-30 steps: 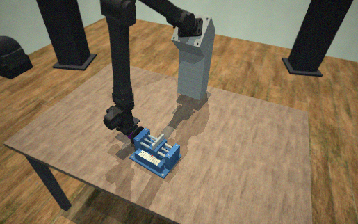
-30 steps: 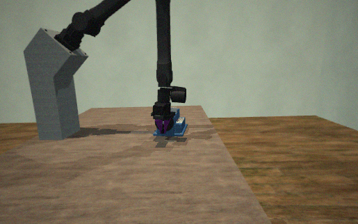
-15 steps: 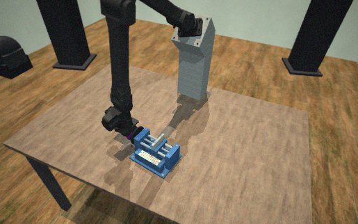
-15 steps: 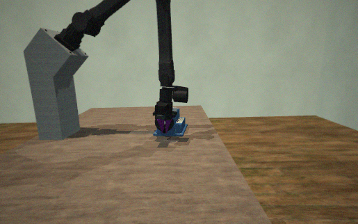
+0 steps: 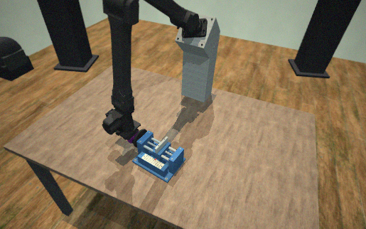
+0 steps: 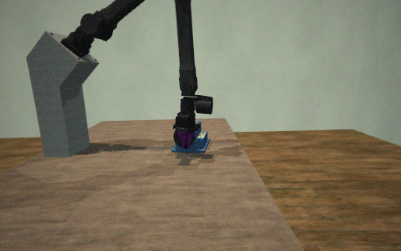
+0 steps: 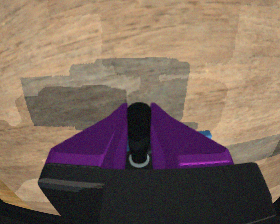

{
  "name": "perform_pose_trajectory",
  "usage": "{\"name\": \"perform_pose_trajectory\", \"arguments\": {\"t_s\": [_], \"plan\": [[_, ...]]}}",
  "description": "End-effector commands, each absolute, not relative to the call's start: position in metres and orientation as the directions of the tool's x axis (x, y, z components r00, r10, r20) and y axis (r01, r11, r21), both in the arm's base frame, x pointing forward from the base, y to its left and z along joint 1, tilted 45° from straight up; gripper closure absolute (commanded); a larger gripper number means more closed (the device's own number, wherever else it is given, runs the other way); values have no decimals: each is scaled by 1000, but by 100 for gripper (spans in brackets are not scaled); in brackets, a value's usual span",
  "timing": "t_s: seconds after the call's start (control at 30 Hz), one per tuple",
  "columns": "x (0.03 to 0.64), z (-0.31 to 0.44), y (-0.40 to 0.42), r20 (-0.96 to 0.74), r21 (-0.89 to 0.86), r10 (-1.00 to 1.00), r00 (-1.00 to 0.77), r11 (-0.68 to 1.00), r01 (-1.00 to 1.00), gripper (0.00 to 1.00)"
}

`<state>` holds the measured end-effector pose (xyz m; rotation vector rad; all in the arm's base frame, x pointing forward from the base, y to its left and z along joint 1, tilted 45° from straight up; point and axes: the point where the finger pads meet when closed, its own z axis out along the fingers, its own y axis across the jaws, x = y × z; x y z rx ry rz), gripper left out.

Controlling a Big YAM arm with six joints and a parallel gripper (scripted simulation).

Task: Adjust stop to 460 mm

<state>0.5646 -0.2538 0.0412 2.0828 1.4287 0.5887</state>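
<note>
The blue stop unit (image 5: 177,161) (image 6: 205,146) sits on the table; a bit of blue (image 7: 206,134) shows in the wrist view. Its pale stop plate (image 5: 161,145) stands across the rods, around mid-travel. A white scale (image 5: 150,161) with a small red mark lies along the front; its figures are too small to read. The black handwheel (image 5: 142,133) (image 6: 177,139) (image 7: 139,122) is on the unit's left end in the top view. My gripper (image 5: 133,138) (image 6: 186,145) (image 7: 139,110), with purple fingers, is shut on the handwheel's handle, one finger on each side.
The grey pedestal (image 5: 197,75) (image 6: 51,105) carries the arm's base at the back of the table (image 5: 256,142) (image 6: 114,210). Two dark columns (image 5: 66,32) (image 5: 320,35) and a dark rounded object (image 5: 9,58) stand on the floor behind the table.
</note>
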Motion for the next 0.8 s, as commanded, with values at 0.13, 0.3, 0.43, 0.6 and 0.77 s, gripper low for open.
{"name": "perform_pose_trajectory", "arguments": {"t_s": [0.13,0.3,0.43,0.6,0.77], "plan": [[588,108,-262,45,734,940,337,-260,628,94],[580,114,-264,45,730,939,342,-265,630,94],[583,121,-264,45,746,939,340,-258,614,94],[581,122,-264,44,746,939,341,-258,613,94],[557,115,-262,44,722,936,349,-271,636,94]]}}
